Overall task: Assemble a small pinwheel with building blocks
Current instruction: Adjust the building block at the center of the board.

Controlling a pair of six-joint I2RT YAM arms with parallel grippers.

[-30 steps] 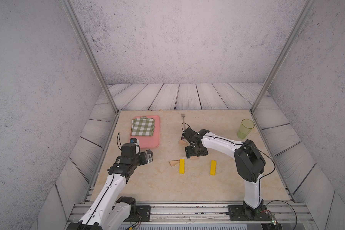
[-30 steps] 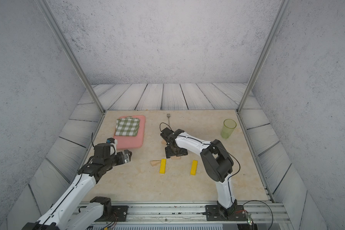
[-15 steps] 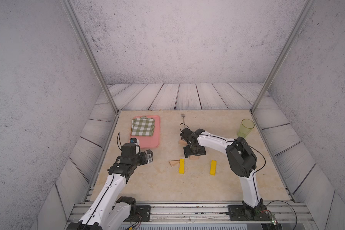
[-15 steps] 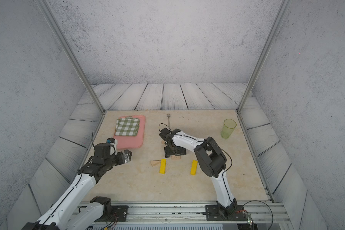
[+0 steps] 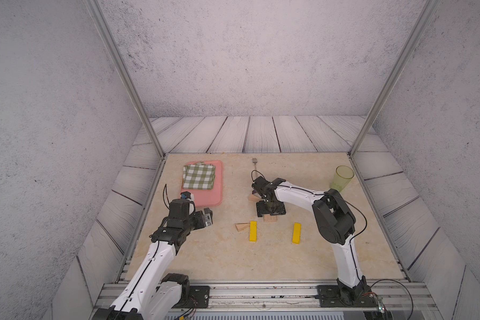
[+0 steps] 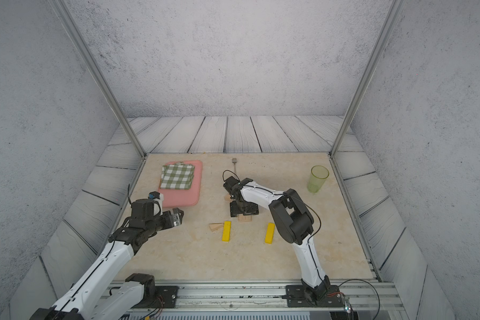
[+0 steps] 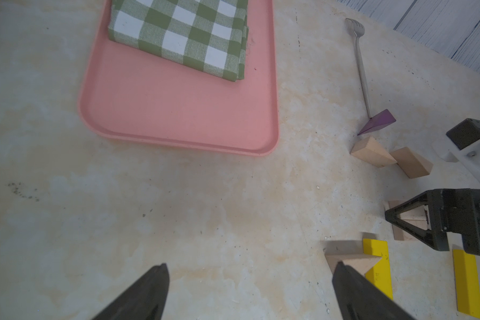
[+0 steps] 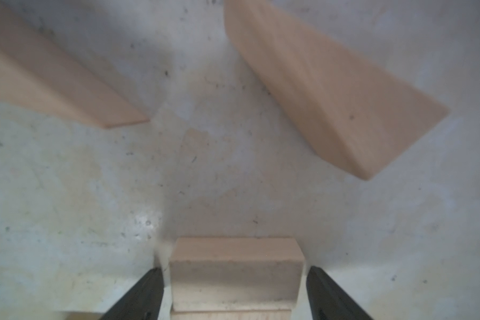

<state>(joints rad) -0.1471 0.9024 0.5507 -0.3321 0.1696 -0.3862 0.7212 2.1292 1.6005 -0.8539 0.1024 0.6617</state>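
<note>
No pinwheel stands assembled; the building blocks lie scattered mid-table. My right gripper (image 8: pixel 234 270) is down over two short pale-wood rectangles (image 5: pixel 270 219) lying side by side. It is open, its jaws straddling one rectangle (image 8: pixel 234 266) with a thin gap on each side. Two wood wedges (image 8: pixel 330 97) (image 8: pixel 53 83) lie just beyond it, and a purple wedge (image 7: pixel 378 124) rests by the fork's handle. Nearer me lie two yellow bars (image 5: pixel 252 230) (image 5: pixel 296 233) and a third wood wedge (image 5: pixel 241 227). At the left, my left gripper (image 7: pixel 251 266) hovers open and empty.
A pink tray (image 5: pixel 205 194) carrying a folded green-checked cloth (image 5: pixel 199 177) sits at the back left, just beyond my left gripper (image 5: pixel 208 217). A metal fork (image 5: pixel 255 164) lies at the back centre. A green cup (image 5: pixel 342 178) stands at the back right.
My right arm's elbow has shifted slightly to the left while its gripper came down over the wood rectangles. The left arm has not moved.
</note>
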